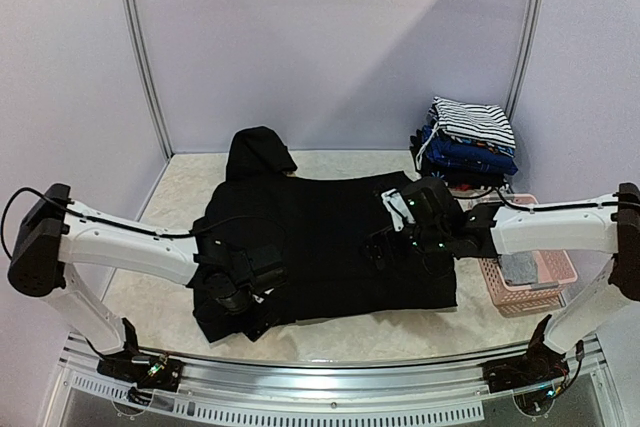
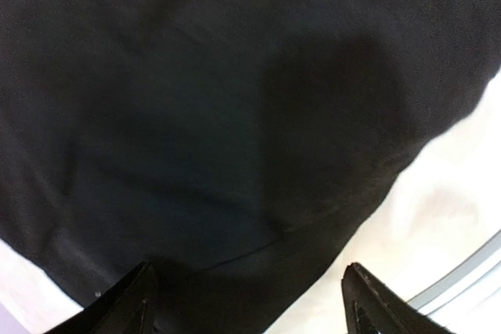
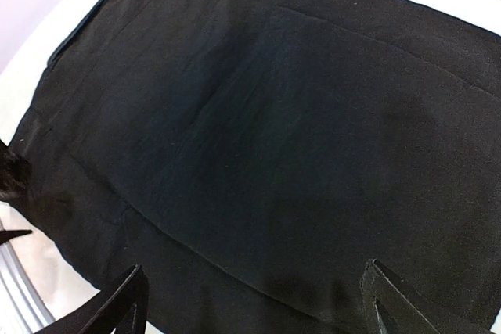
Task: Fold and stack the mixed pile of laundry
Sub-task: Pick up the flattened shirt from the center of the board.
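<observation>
While the large black garment (image 1: 320,237) lies spread across the counter (image 1: 185,192) at mid-frame, the left claw (image 2: 246,307) over its lower-left corner and the right claw (image 3: 254,307) over its right side both stand wide open, gripping nothing, with the striped garment (image 1: 472,122) topping a folded stack (image 1: 468,155) at upper right.

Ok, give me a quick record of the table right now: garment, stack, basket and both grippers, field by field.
black garment: spread flat on the table, hood toward the far left
folded stack: far right corner, striped garment on top
pink basket: right of the black garment, grey item inside
left gripper: open, over the garment's near left part
right gripper: open, over the garment's right part
</observation>
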### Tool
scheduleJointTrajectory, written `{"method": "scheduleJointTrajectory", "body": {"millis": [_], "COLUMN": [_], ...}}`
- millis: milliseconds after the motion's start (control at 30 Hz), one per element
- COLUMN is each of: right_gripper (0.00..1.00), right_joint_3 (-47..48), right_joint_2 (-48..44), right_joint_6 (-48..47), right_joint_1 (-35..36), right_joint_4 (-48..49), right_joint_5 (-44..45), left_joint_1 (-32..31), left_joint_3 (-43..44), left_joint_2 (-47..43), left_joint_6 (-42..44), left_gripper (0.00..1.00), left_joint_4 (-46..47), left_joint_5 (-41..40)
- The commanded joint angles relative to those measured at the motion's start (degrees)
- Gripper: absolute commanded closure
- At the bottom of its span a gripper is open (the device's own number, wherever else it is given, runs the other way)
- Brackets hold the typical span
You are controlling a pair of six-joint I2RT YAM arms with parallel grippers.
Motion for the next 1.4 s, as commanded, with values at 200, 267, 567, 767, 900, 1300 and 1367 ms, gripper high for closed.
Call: {"method": "scheduleJointTrajectory", "body": {"millis": [200,267,567,767,900,1300,1367], "right_gripper": [0.05,0.05,0.05,0.05,0.05,0.19,0.22], "right_joint_3": [-3.4,-3.9,-4.6,-5.3,-6.1,-4.8,-2.6], "right_joint_2": [-3.0,-3.7,-6.4,-9.4,-12.1,-1.8,2.2], "right_joint_6": [0.8,0.9,1.4,2.4,3.0,-5.7,-6.9], "right_joint_1": [0.0,-0.1,-0.1,0.0,0.0,5.2,6.8], "right_joint_4": [1.2,1.3,1.0,0.6,1.5,9.4,7.9], "right_joint_5": [-2.5,-1.9,2.4,4.9,6.1,-19.0,-18.4], "left_joint_1": [-2.2,-2.2,-0.2,7.2,12.7,20.0,20.2], "left_joint_3": [1.9,3.1,10.9,17.6,23.7,36.5,36.0], "left_joint_2": [4.1,3.1,-0.4,2.5,5.6,15.8,16.1], "left_joint_6": [1.0,0.8,3.5,6.4,9.7,17.6,17.5], "left_gripper": [0.68,0.87,1.00,1.00,1.00,1.00,1.00], "left_joint_4": [-0.7,-2.4,-7.8,-7.7,-8.7,-9.0,-8.5], "left_joint_5": [0.1,-1.7,-10.2,-12.9,-14.6,-9.1,-8.9]}}
